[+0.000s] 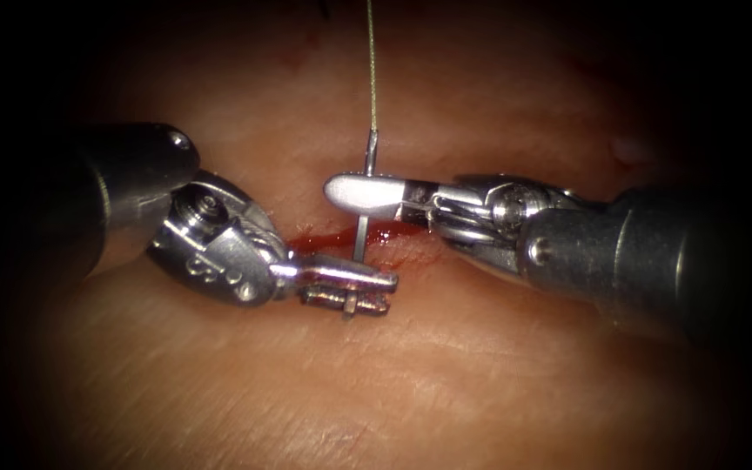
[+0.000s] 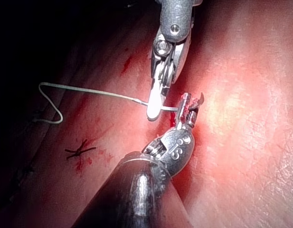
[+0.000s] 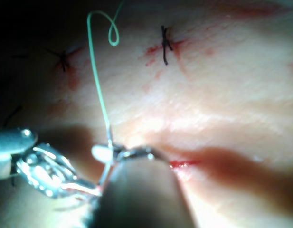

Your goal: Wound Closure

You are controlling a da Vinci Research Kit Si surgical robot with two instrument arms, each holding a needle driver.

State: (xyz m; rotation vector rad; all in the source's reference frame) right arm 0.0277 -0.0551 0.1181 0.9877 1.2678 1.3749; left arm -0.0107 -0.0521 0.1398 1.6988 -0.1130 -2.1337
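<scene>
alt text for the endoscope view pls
The right tool holds the needle near its thread end, over the cut in the tissue. The left tool grips the needle's other end. Thread runs up from the needle.

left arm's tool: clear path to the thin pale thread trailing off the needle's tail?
Probably not directly: the thin pale thread rises beyond the right arm's tool, whose jaws grip the curved steel needle, while the left arm's tool sits below.

surround: dark, unlit | light: one bright pool, fading outward
</scene>
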